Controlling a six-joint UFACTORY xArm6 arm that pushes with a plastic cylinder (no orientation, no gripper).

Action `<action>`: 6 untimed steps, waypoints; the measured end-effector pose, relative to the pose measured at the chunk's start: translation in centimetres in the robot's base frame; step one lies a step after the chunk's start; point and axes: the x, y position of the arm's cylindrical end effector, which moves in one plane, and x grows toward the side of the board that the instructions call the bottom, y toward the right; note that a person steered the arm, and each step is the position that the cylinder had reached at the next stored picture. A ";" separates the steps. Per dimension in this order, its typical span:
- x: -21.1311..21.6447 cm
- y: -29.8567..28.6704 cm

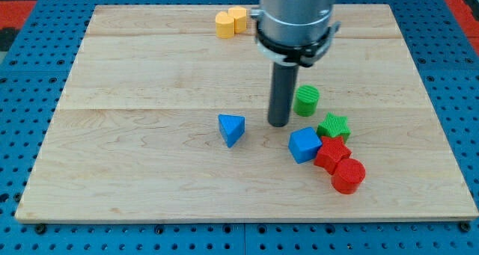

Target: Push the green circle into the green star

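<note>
A: How far along?
B: Not done. The green circle [306,100] sits near the green star [334,126], at its eleven o'clock, a gap between them.
A: And my tip [279,124]?
B: Just beside the circle, at its eight o'clock. No pincer, only a rod. Remaining push: toward five o'clock

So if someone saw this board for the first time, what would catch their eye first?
Probably the big grey arm coming down from the view's top, its dark rod ending at my tip, just left of the green circle. Next, the tight cluster at lower right: green star, blue cube, red star and red circle. A blue triangle sits alone mid-board.
</note>
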 end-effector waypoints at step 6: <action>-1.5 4.3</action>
